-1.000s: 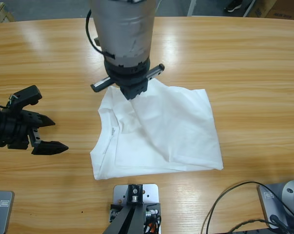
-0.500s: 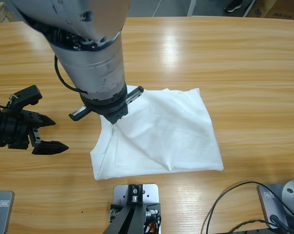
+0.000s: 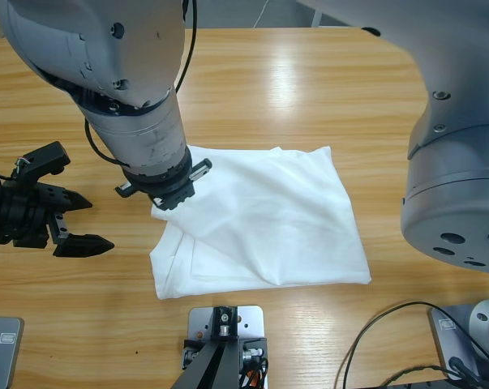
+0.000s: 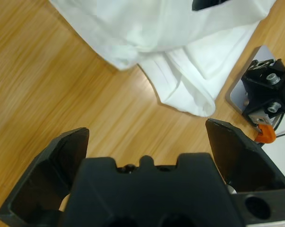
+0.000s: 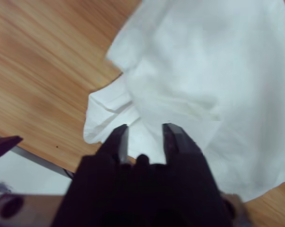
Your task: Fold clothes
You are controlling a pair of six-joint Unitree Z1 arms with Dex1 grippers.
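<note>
Since a second ago the right gripper [image 3: 169, 197] has swung from the shirt's far edge toward the left, dragging a fold of the white T-shirt [image 3: 268, 219] with it — its jaws are opening at the shirt's left edge. The shirt lies partly folded and rumpled on the wooden table [image 3: 390, 105], near the front middle. The left gripper [image 3: 78, 223] hovers over the table off to the shirt's left — jaws spread wide, holding nothing.

Right gripper [image 3: 169, 197] fingertips hidden by its own wrist in the high view, T-shirt [image 3: 268, 223] logo not visible, shirt's upper-left corner covered by the arm, shirt cropped in both wrist views
</note>
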